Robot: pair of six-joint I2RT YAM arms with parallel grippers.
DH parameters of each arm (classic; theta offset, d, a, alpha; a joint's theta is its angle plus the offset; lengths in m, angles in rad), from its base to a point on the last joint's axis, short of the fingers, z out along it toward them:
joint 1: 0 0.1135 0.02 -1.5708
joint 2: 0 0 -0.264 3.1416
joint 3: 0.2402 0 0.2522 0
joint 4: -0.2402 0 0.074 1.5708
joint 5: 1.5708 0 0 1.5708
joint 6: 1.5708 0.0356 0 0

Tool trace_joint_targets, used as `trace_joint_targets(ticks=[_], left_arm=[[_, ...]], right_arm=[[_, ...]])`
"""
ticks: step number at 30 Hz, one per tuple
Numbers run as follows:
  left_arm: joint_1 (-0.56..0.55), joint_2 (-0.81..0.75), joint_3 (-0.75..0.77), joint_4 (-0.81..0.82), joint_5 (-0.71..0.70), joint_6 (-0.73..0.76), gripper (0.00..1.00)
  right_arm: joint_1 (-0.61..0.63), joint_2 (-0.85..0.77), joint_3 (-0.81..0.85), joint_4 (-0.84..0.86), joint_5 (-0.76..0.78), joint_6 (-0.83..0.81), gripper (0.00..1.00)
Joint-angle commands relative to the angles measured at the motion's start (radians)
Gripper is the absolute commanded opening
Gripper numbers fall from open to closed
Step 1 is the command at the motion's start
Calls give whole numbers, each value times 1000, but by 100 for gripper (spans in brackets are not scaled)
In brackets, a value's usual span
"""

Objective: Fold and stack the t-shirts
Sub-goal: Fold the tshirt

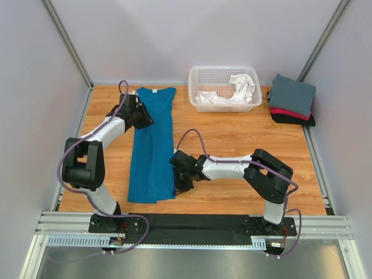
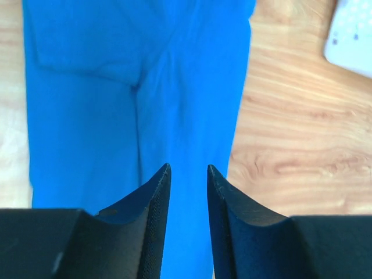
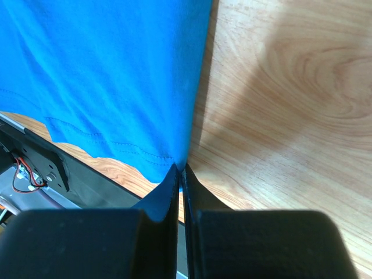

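The teal-blue t-shirt (image 1: 152,145) lies folded lengthwise in a long strip on the left of the table, its white neck label at the far end. My left gripper (image 1: 143,118) is open above its upper left part; in the left wrist view the cloth (image 2: 116,87) lies under the spread fingertips (image 2: 164,171). My right gripper (image 1: 178,185) is shut on the shirt's lower right edge; the right wrist view shows the hem (image 3: 110,87) pinched at the fingertips (image 3: 174,172). A folded stack, slate-grey (image 1: 292,94) over red-pink (image 1: 289,113) over black (image 1: 293,120), sits at the far right. A white shirt (image 1: 235,92) lies in the basket.
The white lattice basket (image 1: 222,74) stands at the back centre. Grey walls and metal posts enclose the table. The black base rail (image 1: 192,224) runs along the near edge, close below the shirt's hem.
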Motion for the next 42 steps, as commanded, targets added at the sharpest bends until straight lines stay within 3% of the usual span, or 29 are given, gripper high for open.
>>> trace_joint_targets(ticks=[1,8,32,33,37,42], left_arm=[[18,76,58,85,93,25,38],[35,186,76,116,61,13,38],[46,256,84,125,-4,33,29],[46,256,84,128,-4,33,20],[49,259,84,133,-11,38,0],[57,246,91,125,-16,57,0]], right_arm=[[-1,16,28,-46,22,-27,0],[-5,28,51,-74,29,-35,0],[-21,50,71,-92,26,-36,0],[-19,50,70,-92,26,-36,0],[-19,45,61,-94,29,-30,1],[-19,41,58,-97,37,-29,0]])
